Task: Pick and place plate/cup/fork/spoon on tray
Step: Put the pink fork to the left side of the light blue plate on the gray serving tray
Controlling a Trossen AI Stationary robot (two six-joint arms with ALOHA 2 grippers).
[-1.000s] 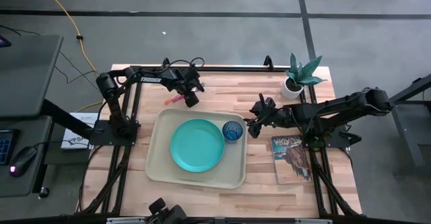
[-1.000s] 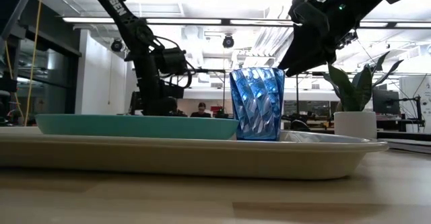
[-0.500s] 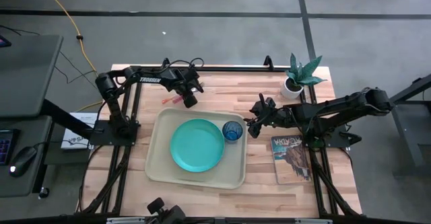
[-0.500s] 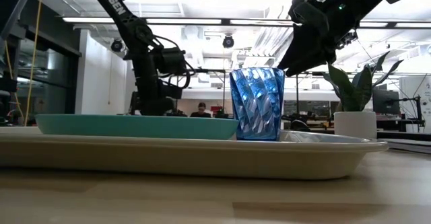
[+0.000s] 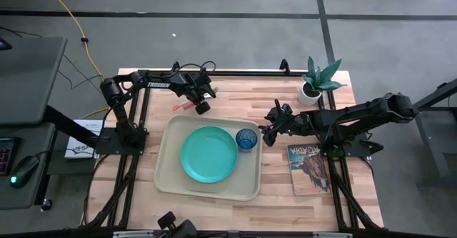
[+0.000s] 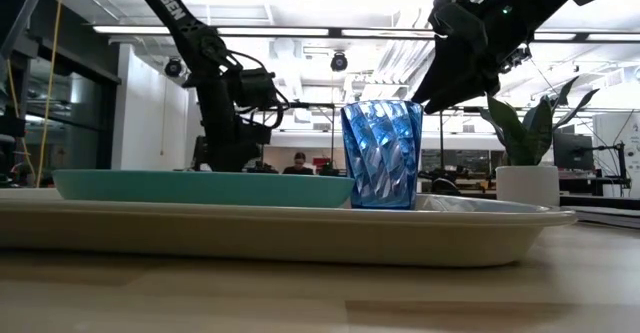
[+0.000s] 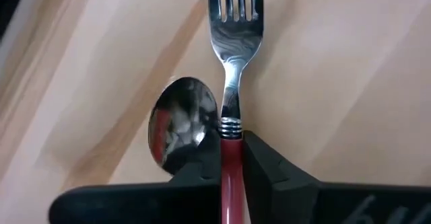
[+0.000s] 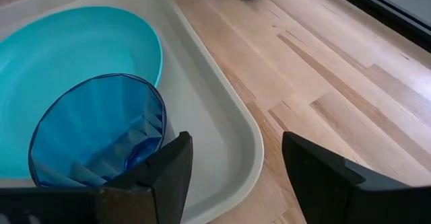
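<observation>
- Left gripper (image 7: 231,177) at table's far edge, fingers clamped on red handle of fork (image 7: 232,62); fork lies flat on the wood table (image 5: 243,95), tines pointing away from the fingers, long axis in line w/ gripper.
- Spoon (image 7: 178,130) just beside fork; bowl by the handle.
- Right gripper (image 8: 232,177) fingers apart, near the cup (image 5: 246,139), just off tray's right rim.
- Tray (image 5: 168,177) mid-table holds plate (image 5: 208,154) + cup, upright, beside plate.
- Plant pot (image 5: 310,90), magazine (image 5: 308,168) on right.

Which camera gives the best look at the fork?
The left wrist view: the fork fills it, red handle between the left gripper's fingers. The right wrist view catches only its far tip, the high view a red sliver, the low view nothing.
</observation>
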